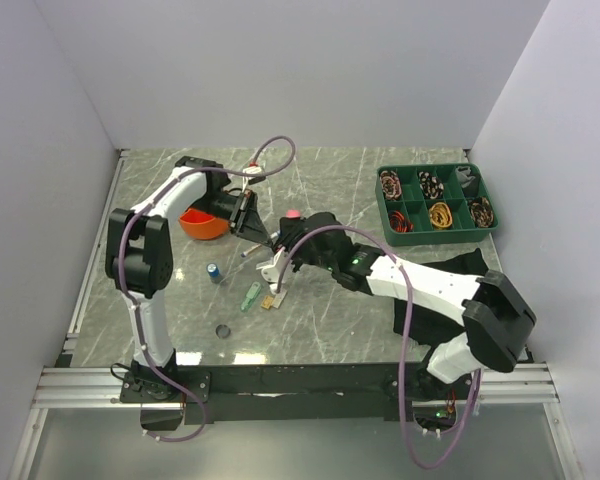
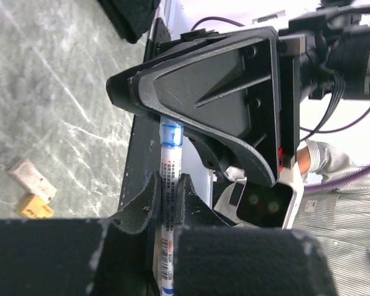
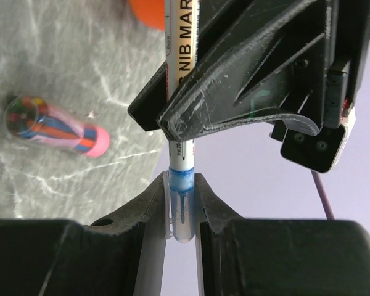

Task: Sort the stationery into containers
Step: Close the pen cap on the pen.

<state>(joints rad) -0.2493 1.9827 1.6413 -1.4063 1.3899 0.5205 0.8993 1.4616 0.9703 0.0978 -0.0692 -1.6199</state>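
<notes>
A thin white pen with a blue tip is held at both ends above the table. My left gripper is shut on its printed barrel. My right gripper is shut on its clear capped end. The two grippers meet nose to nose just right of the orange pot, both at about the same height. On the table lie a pink tube, a small blue cylinder, a green clip and a yellow eraser.
A green divided tray with coiled bands stands at the back right. A black cloth lies under the right arm. A small dark ring sits near the front edge. A white block lies beside the yellow eraser.
</notes>
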